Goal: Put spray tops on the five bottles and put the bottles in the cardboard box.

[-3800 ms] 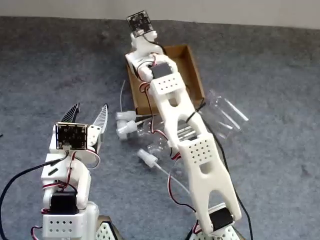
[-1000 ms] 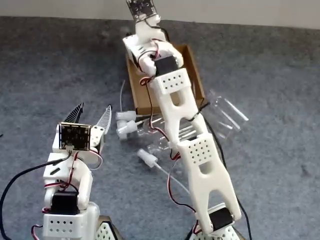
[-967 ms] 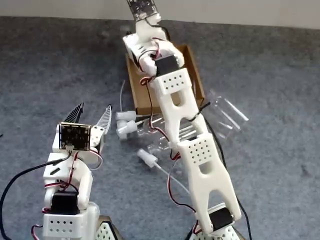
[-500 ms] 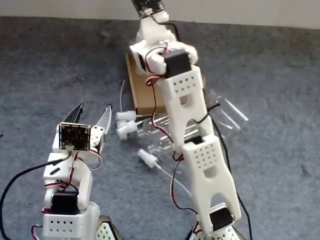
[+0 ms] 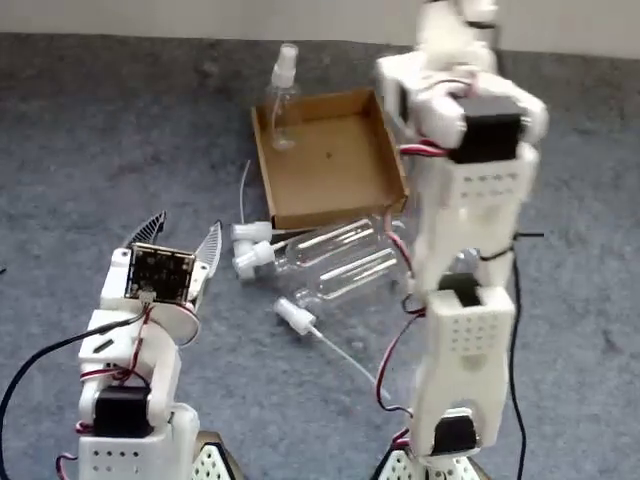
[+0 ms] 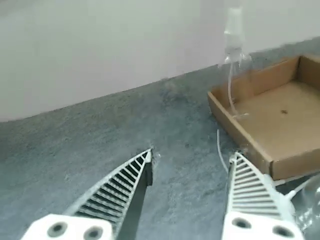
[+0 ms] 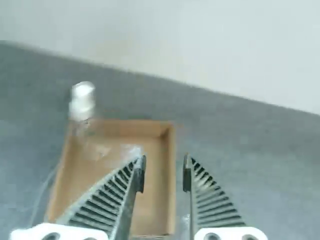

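Quick update from us: one clear plastic bottle with a white spray top (image 5: 283, 95) stands upright in the shallow brown cardboard box (image 5: 340, 165), in the far corner off to the left of our right claw (image 7: 162, 175). That claw hangs above the box's right side, fingers only narrowly parted and holding nothing. Our left claw (image 5: 187, 222) is partly open and empty, low over the grey carpeted bench (image 5: 100, 130). Just to its right lie two uncapped clear bottles (image 5: 340, 238) side by side, open necks pointing toward it. A loose white spray top with a long dip tube (image 5: 295, 315) lies right of that claw too, a bit nearer the arm's base.

We reckon the next job is fitting a spray top to one of the lying bottles, then boxing it. Our tip: grip across the middle of the body, not the neck, since round clear plastic looks slippy. Squeeze gently, then set it down beside the standing one without bumping it.
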